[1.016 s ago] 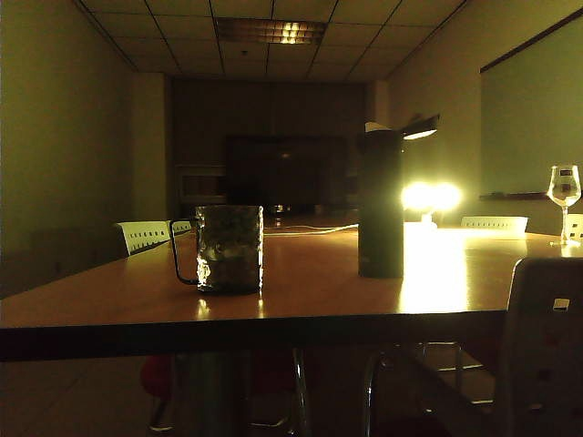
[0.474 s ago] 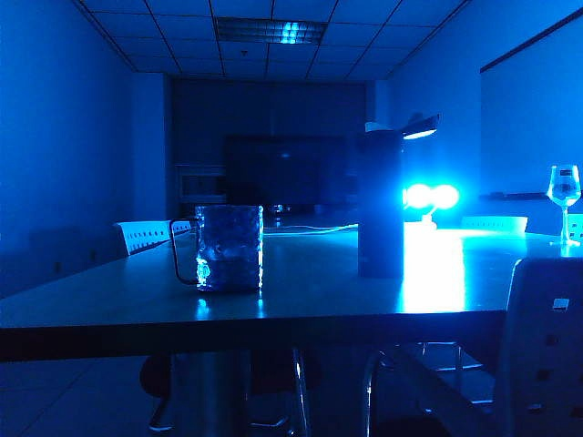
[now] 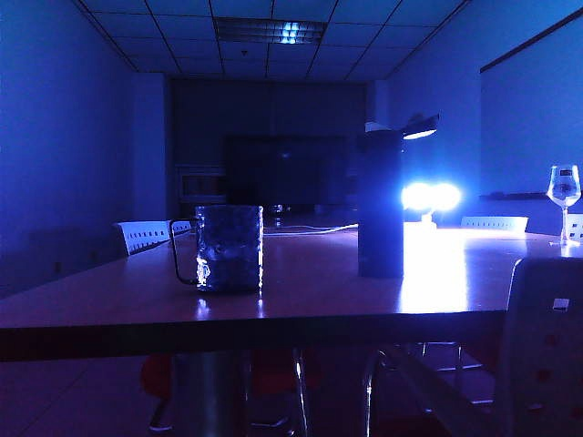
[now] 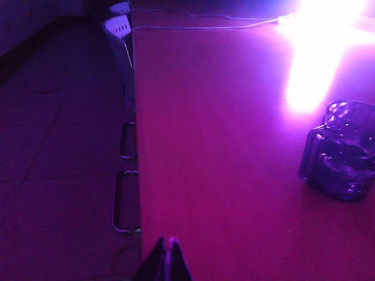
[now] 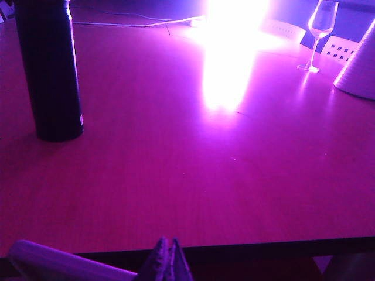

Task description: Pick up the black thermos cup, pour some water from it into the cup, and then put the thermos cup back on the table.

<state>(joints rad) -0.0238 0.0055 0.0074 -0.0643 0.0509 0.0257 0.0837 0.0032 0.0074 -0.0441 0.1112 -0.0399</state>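
The black thermos cup (image 3: 381,202) (image 5: 50,70) stands upright on the table (image 3: 301,291), right of centre, its flip lid raised. The cup (image 3: 228,248) (image 4: 341,151), a dimpled clear glass mug with a thin loop handle, stands to its left. Neither gripper shows in the exterior view. My left gripper (image 4: 167,241) is shut and empty, at the table's near edge, well short of the mug. My right gripper (image 5: 167,241) is shut and empty, just off the table's front edge, far from the thermos.
A very bright lamp (image 3: 431,196) glares behind the thermos and a cable (image 3: 310,228) runs across the far tabletop. A stemmed wine glass (image 3: 564,202) stands at the far right. White chairs (image 3: 146,236) line the table, and one chair back (image 3: 545,346) is near the front right.
Only the room's light colour has shifted, from yellow to blue to violet. The thermos, the mug and the wine glass have not moved.
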